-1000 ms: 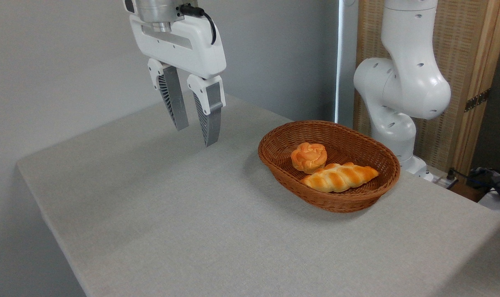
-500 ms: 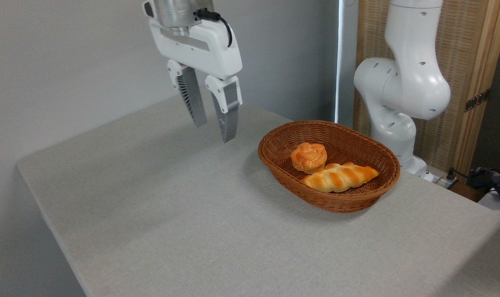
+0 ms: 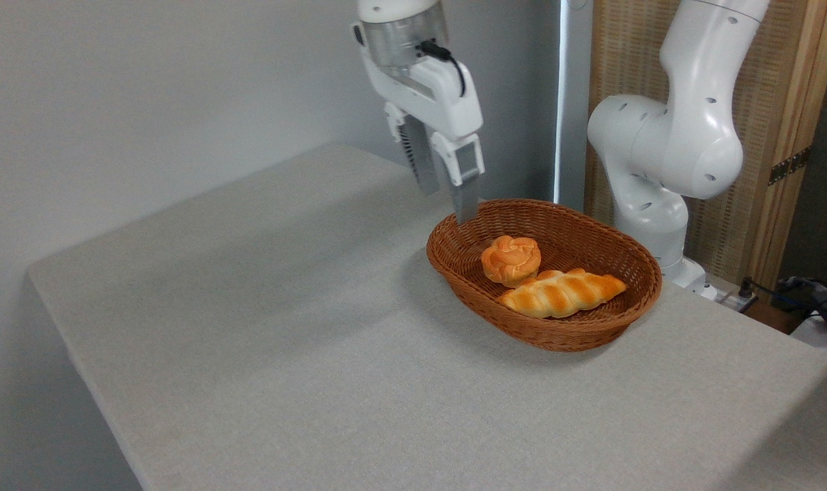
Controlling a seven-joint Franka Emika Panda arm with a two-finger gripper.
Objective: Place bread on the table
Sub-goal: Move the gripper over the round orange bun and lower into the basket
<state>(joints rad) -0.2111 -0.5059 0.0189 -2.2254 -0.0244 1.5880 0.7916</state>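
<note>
End effector hangs above the left rim of the basket, fingers pointing down, wide apart, holding nothing. The gap looks narrow from this angle (the two fingers overlap in view, so I can't judge the exact opening). It's high, clear of the wicker, which reads as an approach pose.

Bread sits inside the basket, left-centre, upright, lumpy top up. It touches or nearly touches the braided loaf lying along its front-right side. That's the tight spot: a finger coming down on that side would probably hit the loaf. The back and left sides of the bun look freer, though the basket wall rises close on the left.

Desk has plenty of bare grey cloth left and in front of the basket, so drop-off space isn't a concern. Arm base stands behind the basket on the right, out of the path.

Judgement: pick not started; the opening is probably wide enough to span the bun.
</note>
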